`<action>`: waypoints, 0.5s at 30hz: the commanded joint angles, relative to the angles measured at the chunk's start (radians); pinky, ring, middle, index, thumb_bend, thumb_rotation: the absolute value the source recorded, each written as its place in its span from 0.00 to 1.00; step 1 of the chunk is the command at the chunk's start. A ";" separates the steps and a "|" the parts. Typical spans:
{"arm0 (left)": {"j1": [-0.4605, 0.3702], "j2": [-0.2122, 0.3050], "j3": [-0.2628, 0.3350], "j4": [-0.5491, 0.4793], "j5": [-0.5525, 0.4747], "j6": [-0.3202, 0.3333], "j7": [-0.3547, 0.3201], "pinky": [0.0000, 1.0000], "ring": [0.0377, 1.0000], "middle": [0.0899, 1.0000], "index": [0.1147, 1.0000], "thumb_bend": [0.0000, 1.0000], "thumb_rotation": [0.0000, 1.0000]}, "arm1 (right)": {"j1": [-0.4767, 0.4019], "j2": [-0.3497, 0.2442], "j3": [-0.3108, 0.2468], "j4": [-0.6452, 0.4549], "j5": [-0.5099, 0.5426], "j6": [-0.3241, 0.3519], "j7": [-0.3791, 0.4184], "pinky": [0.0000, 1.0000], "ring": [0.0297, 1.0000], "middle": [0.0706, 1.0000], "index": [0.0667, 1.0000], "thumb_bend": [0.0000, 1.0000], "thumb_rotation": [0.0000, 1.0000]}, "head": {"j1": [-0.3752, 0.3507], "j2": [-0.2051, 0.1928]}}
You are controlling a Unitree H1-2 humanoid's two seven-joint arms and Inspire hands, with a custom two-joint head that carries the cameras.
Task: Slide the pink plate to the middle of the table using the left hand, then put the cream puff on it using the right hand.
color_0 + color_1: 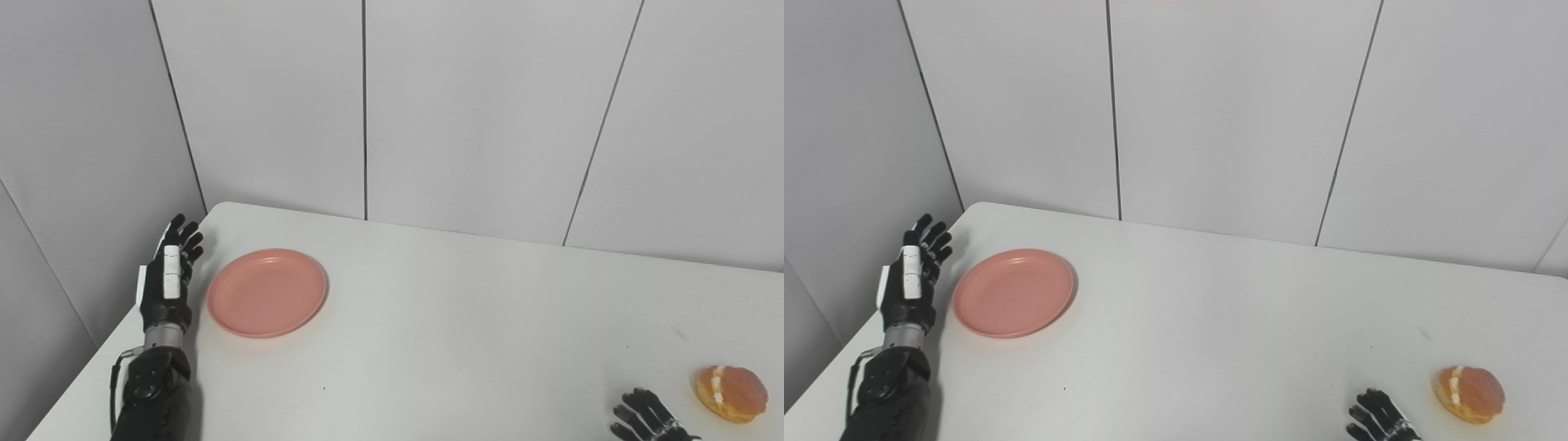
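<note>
Left eye view shows your left hand (pixel 168 282), fingers apart and empty, just beside the pink plate (pixel 266 292); next, push it toward the surface's (pixel 441 343) middle.

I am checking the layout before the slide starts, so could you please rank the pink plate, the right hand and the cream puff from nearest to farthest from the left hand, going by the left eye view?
Measured from the left hand, at the table's left edge:
1. Pink plate, just to its right, on the left part of the table.
2. Right hand, at the bottom right.
3. Cream puff, far right, just beyond the right hand.
</note>
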 commanded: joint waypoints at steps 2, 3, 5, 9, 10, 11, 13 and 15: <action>-0.030 0.015 0.008 0.064 -0.002 -0.046 -0.027 0.84 0.83 0.80 0.79 0.98 0.82 | 0.039 0.011 0.003 0.080 -0.016 0.066 -0.025 0.80 0.82 0.82 0.79 0.75 0.98 | -0.003 0.001; -0.031 0.014 0.009 0.076 0.005 -0.046 -0.028 0.83 0.82 0.79 0.79 0.98 0.81 | 0.040 0.010 0.003 0.080 -0.014 0.065 -0.023 0.80 0.83 0.83 0.79 0.74 0.98 | -0.003 0.001; -0.026 0.009 0.007 0.084 0.014 -0.047 -0.036 0.83 0.83 0.80 0.80 0.95 0.82 | 0.040 0.009 0.003 0.080 -0.009 0.066 -0.020 0.80 0.82 0.82 0.79 0.74 0.98 | -0.006 0.003; -0.015 -0.003 -0.003 0.075 0.026 -0.047 -0.050 0.84 0.85 0.83 0.81 0.95 0.83 | 0.040 0.009 0.002 0.081 -0.007 0.069 -0.020 0.80 0.83 0.83 0.79 0.75 0.97 | -0.006 0.003; -0.014 -0.005 -0.004 0.076 0.027 -0.047 -0.053 0.87 0.87 0.85 0.83 0.93 0.84 | 0.040 0.009 0.002 0.082 -0.007 0.068 -0.020 0.80 0.83 0.83 0.79 0.75 0.97 | -0.006 0.003; -0.012 -0.007 -0.008 0.072 0.030 -0.046 -0.052 0.89 0.88 0.85 0.85 0.92 0.85 | 0.040 0.008 0.004 0.082 -0.009 0.067 -0.019 0.80 0.83 0.82 0.79 0.75 0.98 | -0.008 0.004; -0.009 -0.009 -0.012 0.069 0.037 -0.046 -0.049 0.89 0.88 0.85 0.85 0.91 0.85 | 0.040 0.007 0.005 0.082 -0.011 0.066 -0.018 0.80 0.83 0.82 0.79 0.75 0.98 | -0.010 0.005; -0.010 -0.008 -0.016 0.075 0.046 -0.045 -0.046 0.89 0.88 0.85 0.85 0.91 0.86 | 0.041 0.009 0.005 0.080 -0.011 0.068 -0.021 0.80 0.82 0.82 0.79 0.75 0.97 | -0.012 0.006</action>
